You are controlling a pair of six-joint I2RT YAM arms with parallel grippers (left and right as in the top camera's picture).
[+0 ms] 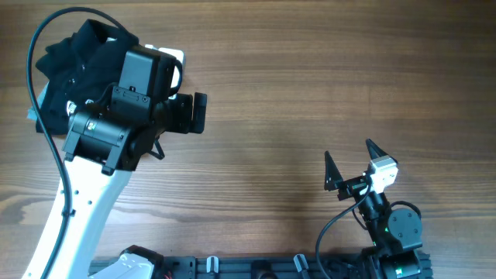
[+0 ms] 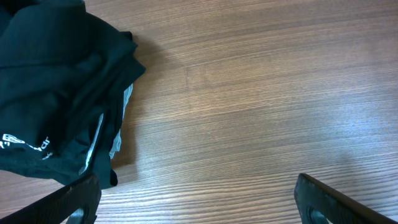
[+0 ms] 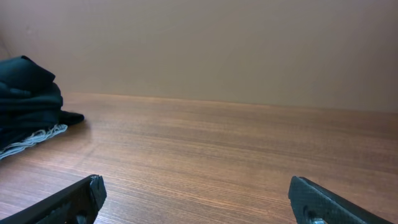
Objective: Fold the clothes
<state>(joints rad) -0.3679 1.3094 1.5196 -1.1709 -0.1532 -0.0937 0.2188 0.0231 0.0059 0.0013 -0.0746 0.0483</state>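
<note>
Left gripper (image 2: 198, 185) and right gripper (image 1: 349, 150) both wide open, nothing held. Clothes (image 1: 66, 70) sit heaped at the worktop's (image 1: 310, 77) far-left corner (messy pile), so I'd pinch only the top layer's edge and lift slowly.

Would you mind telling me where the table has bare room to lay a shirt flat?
Bare table runs from the left hand rightward across the middle to the far right edge, beyond the right hand. The far-left corner is crowded: the clothes are heaped there beside the left hand.

overhead straight down, wrist views low, close, all sharing clothes (image 1: 58, 54)
</note>
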